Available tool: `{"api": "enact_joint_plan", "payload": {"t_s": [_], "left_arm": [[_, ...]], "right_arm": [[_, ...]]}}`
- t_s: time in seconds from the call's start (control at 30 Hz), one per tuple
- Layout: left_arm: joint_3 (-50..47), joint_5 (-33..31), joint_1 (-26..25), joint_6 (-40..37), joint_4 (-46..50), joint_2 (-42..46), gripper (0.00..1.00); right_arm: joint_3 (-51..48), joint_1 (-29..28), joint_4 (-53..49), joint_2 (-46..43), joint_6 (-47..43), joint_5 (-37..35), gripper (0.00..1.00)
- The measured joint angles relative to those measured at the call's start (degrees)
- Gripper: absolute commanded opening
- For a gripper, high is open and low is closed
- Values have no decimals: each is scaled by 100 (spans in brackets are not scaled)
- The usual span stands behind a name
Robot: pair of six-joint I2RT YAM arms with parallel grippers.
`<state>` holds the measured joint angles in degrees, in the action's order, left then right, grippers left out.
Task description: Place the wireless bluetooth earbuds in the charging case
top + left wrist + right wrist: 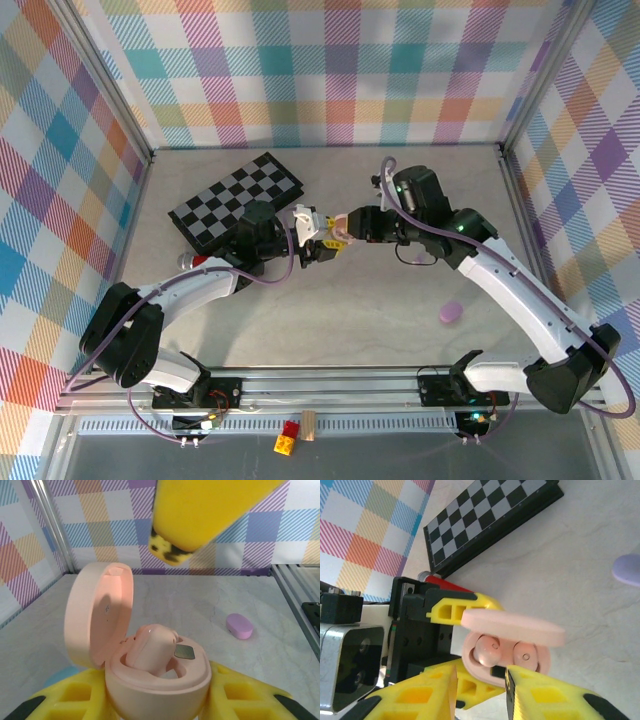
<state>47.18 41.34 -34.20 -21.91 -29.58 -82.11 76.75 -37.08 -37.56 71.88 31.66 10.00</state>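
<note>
Two arms [200, 290] bend inward; left gripper [157, 702] pinches charging case [97, 615], right gripper [481, 695] hovers parted.

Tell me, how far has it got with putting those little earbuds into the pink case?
Done: the left gripper holds the pink charging case, lid open. In hand: one pink earbud sits tilted in its socket, not pressed flat, the open right gripper hovering close. Left: seating that bud; whether the second socket is filled is unclear. A purple case lies shut on the table.
</note>
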Motion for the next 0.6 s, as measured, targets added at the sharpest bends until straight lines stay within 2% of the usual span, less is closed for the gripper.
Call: {"api": "enact_joint_plan", "payload": {"t_s": [0.6], "left_arm": [[0, -94, 0, -26, -79, 0, 36]], "right_arm": [[83, 0, 48, 472, 356, 214, 32]]}}
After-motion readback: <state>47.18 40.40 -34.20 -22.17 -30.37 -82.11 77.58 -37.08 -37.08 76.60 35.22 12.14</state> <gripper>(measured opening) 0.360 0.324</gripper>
